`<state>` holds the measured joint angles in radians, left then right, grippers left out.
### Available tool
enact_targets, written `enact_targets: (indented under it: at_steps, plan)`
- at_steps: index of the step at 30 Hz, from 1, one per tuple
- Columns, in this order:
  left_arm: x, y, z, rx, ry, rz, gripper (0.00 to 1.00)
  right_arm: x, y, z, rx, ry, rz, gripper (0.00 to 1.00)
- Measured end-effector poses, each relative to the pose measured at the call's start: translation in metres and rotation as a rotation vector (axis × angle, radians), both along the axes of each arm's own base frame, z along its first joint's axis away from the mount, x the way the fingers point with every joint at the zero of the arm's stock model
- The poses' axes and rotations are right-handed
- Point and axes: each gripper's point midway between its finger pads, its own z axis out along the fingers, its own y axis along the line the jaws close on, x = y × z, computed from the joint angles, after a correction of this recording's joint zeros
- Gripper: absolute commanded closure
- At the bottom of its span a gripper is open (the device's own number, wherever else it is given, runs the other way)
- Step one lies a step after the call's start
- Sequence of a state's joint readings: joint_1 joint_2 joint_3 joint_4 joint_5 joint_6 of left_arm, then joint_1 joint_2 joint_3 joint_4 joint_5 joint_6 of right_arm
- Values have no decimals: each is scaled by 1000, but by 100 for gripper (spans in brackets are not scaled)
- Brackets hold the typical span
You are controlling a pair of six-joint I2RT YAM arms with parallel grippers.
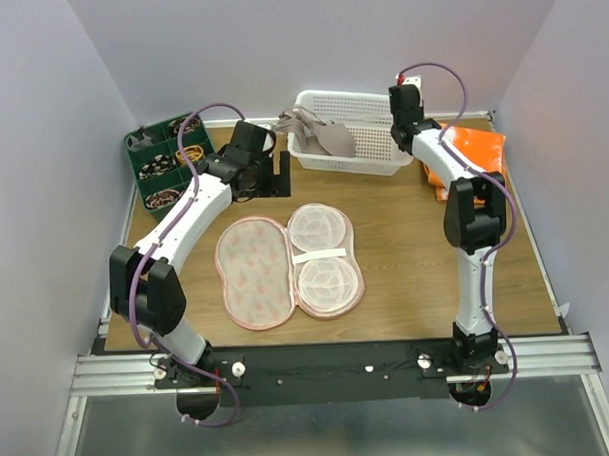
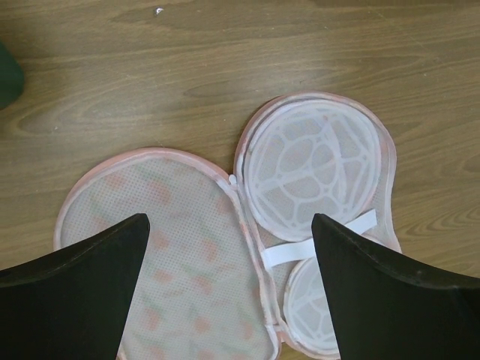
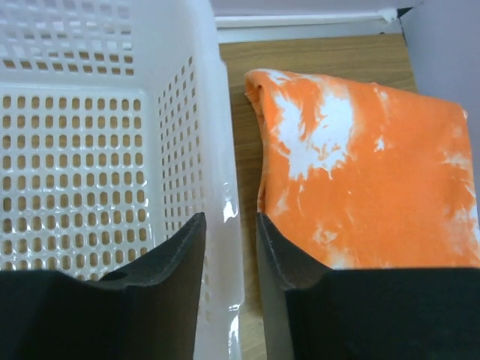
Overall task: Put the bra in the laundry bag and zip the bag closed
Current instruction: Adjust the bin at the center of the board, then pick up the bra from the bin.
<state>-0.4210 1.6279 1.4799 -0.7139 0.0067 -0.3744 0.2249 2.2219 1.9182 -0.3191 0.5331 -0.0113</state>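
So the laundry bag (image 1: 289,266) lies opened flat in the middle of the table (image 1: 416,274). Behind it sits the basket (image 1: 352,164) with the bra (image 1: 326,137) in its left end. A folded cloth (image 1: 477,152) lies just right of the basket, and a parts tray (image 1: 162,158) sits in the back-left corner.

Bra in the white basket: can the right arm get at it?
Probably yes. The bra lies uncovered at the basket's left end, and the basket is open-topped. The right end effector sits over its right wall, with nothing between them.

My top view looks down on the whole table (image 1: 407,284) from the near side. Close wrist views share its laundry bag (image 2: 187,247) (left) and basket (image 3: 75,150) (right).
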Motion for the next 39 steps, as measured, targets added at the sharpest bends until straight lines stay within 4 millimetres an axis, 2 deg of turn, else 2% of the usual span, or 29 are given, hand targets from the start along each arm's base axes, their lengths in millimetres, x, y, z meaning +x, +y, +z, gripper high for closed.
enact_targets:
  at_steps: [3,6,9,11,17,18,20,22,23,25,27,28,30,32,36,39]
  plan:
    - [-1,4,4,-5,-9,10,1,-2,-6,8,-4,-12,-36,33]
    - [1,9,9,-14,-24,24,1,-8,-8,16,8,-20,-45,29]
    - [3,12,11,-18,-30,37,1,-14,-7,35,32,-44,-42,26]
    - [4,14,12,-21,-29,44,1,-15,2,46,79,-52,-5,26]
    - [7,18,19,-39,-46,69,1,1,75,105,336,-114,281,23]
    - [7,19,21,-44,-51,73,1,8,96,122,374,-143,352,22]
    - [7,19,26,-59,-69,77,1,10,125,132,406,-155,440,22]
    - [5,20,30,-68,-78,81,1,7,157,126,424,-133,536,22]
    - [3,21,30,-71,-81,81,1,6,166,121,427,-117,563,22]
    - [0,22,29,-73,-80,82,1,2,193,97,441,-58,638,21]
    - [-2,23,27,-79,-76,86,1,-3,217,60,452,22,702,21]
    - [-3,23,24,-81,-71,88,1,-4,221,50,456,43,714,21]
    - [-3,20,22,-98,-64,85,1,-9,234,11,470,128,749,20]
    - [-3,19,22,-106,-64,82,1,-11,239,-12,480,170,764,20]
    - [-3,16,23,-118,-67,74,1,-2,246,-32,479,179,784,18]
    - [-3,15,21,-122,-66,71,1,4,250,-37,470,163,801,16]
